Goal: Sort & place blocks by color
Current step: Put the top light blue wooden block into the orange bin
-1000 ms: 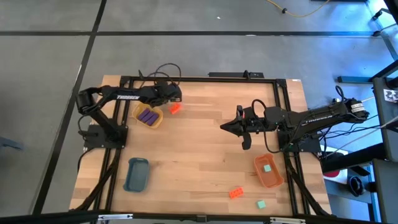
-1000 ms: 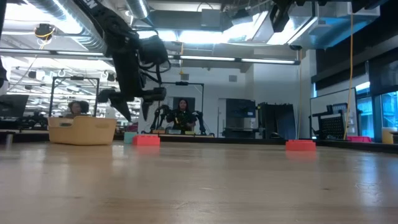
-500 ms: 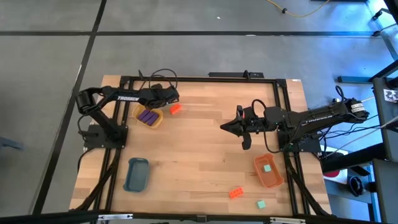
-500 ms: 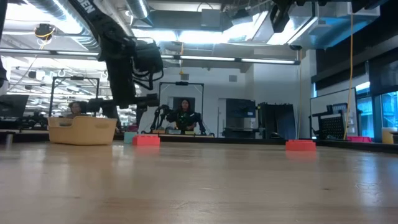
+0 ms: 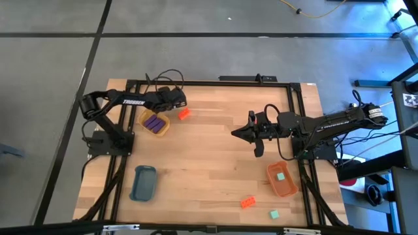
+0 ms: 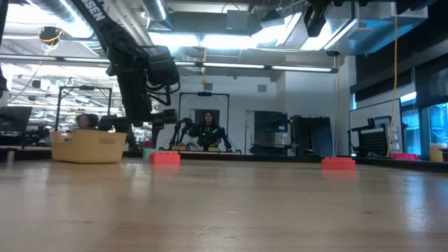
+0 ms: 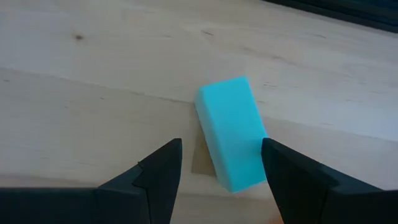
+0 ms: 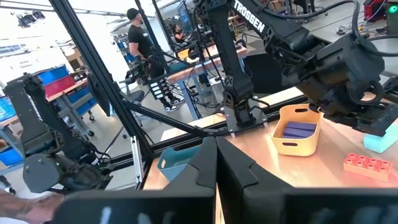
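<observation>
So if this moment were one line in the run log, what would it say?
left gripper: open, around teal block on table, beside yellow tray | right gripper: shut, waiting mid-table | purple blocks: in yellow tray

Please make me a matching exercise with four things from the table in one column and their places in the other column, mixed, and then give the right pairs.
Things:
1. purple blocks
2. mint-teal block seen by the left wrist
3. mint-teal block on the right side
4. blue tray

Places:
A. inside the orange tray
B. on bare wood between the open fingers of the left gripper
C. inside the yellow tray
D. near the table's front left, nothing visible in it

Pairs: 1-C, 2-B, 3-A, 4-D
</observation>
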`<action>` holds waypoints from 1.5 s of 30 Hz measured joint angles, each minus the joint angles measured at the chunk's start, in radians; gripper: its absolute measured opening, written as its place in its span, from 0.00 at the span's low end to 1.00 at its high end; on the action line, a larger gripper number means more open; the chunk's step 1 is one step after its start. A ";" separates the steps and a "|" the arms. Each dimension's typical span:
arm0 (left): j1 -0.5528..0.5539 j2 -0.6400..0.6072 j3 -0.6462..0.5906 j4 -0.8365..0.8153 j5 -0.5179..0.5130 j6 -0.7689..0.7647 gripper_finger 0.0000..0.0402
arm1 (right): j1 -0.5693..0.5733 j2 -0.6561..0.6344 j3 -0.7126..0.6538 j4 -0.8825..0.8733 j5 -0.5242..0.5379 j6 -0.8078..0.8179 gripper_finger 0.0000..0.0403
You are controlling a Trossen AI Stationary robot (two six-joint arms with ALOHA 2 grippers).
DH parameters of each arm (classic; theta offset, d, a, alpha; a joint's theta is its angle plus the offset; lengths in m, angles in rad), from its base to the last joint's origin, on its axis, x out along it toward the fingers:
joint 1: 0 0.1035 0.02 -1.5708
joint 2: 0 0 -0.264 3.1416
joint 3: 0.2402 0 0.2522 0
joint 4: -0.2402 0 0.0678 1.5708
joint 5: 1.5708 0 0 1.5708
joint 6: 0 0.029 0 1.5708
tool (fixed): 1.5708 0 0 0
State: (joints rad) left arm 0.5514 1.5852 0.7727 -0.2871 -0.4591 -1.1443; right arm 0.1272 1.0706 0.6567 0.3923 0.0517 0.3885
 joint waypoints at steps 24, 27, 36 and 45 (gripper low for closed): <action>0.031 0.062 0.030 0.025 0.027 -0.086 0.53 | 0.000 0.000 0.000 -0.001 0.000 0.002 0.00; 0.030 0.073 0.030 0.030 0.035 -0.101 0.53 | 0.000 0.000 0.000 -0.001 0.000 0.002 0.00; 0.032 0.076 0.030 0.029 0.062 -0.103 0.53 | 0.000 0.000 0.000 0.000 0.005 0.000 0.00; 0.043 0.076 0.030 0.031 0.087 -0.076 0.41 | 0.000 0.000 0.000 0.000 0.007 0.001 0.00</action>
State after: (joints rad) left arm 0.5949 1.6615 0.8028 -0.2558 -0.3718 -1.2205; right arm 0.1272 1.0706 0.6567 0.3923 0.0589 0.3897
